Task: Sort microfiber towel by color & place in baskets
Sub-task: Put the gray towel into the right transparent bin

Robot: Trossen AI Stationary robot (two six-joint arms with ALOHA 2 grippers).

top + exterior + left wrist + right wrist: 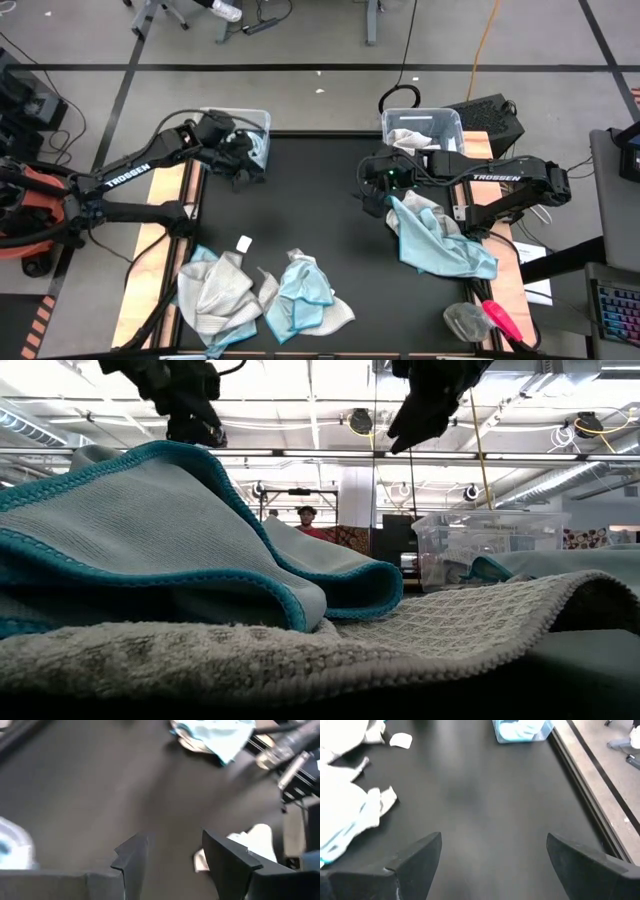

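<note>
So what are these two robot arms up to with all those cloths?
They are sorting towels by colour into two clear baskets at the table's far edge. The left basket holds blue cloth, the right basket a pale one. Both pincers are open and empty: the left pincer beside its basket, the right pincer beside a blue towel. More towels, blue and grey, lie heaped at the near edge, unsorted.

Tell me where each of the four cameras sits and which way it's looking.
High: overhead, straight down; both arms, left basket, right basket.
Low: table height, across towels into the room; arms overhead.
Left wrist: over the mat, open left pincer.
Right wrist: toward the left basket, open right pincer.
High and right wrist views share that basket.
</note>
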